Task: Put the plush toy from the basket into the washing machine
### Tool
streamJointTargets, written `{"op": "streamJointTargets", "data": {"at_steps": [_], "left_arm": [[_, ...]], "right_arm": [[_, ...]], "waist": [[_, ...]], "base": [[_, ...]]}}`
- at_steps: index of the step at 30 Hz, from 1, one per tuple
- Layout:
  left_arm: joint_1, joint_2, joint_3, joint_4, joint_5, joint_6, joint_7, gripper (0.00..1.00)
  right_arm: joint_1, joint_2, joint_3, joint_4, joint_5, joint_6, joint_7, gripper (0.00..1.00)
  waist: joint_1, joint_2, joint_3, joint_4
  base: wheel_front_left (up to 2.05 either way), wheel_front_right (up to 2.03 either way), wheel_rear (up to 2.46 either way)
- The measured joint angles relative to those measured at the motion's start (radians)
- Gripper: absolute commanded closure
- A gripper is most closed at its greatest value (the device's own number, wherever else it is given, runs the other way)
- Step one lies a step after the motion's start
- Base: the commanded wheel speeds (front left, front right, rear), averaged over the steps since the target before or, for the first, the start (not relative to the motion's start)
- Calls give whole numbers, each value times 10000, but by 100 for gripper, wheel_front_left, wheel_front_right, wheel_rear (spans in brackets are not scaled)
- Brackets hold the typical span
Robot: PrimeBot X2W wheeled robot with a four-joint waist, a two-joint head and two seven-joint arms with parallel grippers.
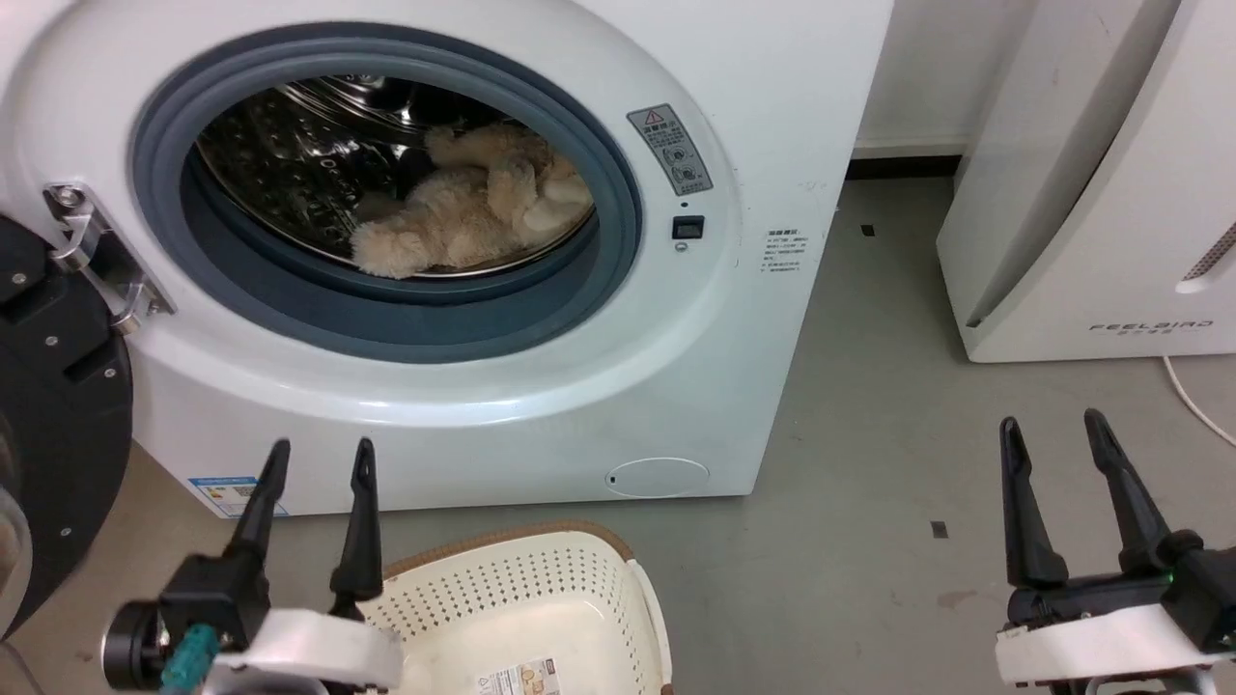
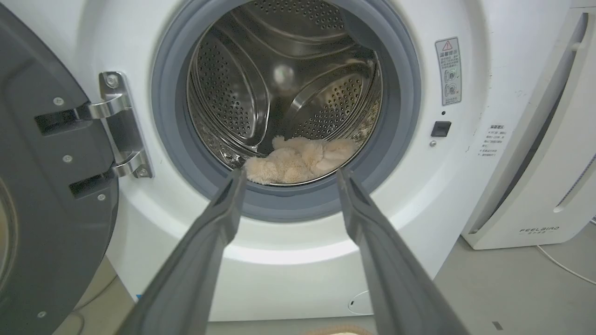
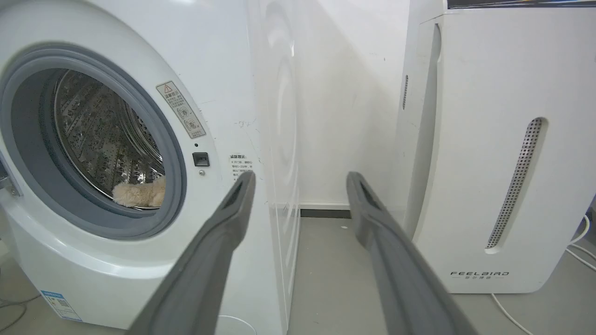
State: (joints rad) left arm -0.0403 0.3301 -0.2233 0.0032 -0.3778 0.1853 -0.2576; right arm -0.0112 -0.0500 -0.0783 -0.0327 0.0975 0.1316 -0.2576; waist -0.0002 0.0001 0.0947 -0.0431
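Released and holding nothing, my left end effector point(image 1: 322, 446) and right end effector point(image 1: 1052, 420) are hovering low before the washing machine point(image 1: 772, 116).
The plush toy point(image 1: 463, 217) is lying inside the steel drum point(image 1: 290, 145), just behind the grey gasket point(image 1: 386, 319), while the door point(image 1: 58, 405) is standing open at my left. The basket point(image 1: 589, 569) is sitting on the floor point(image 1: 869, 463) beside my left end effector, showing a paper label point(image 1: 521, 679) on its bottom.

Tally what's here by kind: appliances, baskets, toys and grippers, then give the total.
Appliances: 2, washing machine and FEELBIRD appliance
Baskets: 1, laundry basket
Toys: 1, plush toy in the drum
Grippers: 2, left gripper and right gripper, both open
Total: 6
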Motion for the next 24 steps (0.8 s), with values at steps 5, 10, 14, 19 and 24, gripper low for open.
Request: {"op": "streamJointTargets", "data": {"at_steps": [5,10,14,19,24], "left_arm": [[572,-803,637,-176,709,-190,0,0],[839,-1183,986,6,1206,-617,0,0],[877,-1404,1162,161,1459,-886,4,100],[874,-1400,1143,159,1459,-888,21,100],[873,-1419,1162,159,1494,-918,119,100]], "right_arm": [[178,2,77,61,2,0,0,0],[276,2,171,167,2,0,0,0],[274,2,192,201,0,0,2,100],[270,2,188,201,0,0,17,100],[270,2,205,201,-15,0,98,100]], "waist": [[0,0,-131,101],[1,0,-245,169],[1,0,-332,193],[1,0,-345,198],[2,0,-369,207]], "base": [[0,0,0],[0,0,0],[0,0,0],[0,0,0],[0,0,0]]}}
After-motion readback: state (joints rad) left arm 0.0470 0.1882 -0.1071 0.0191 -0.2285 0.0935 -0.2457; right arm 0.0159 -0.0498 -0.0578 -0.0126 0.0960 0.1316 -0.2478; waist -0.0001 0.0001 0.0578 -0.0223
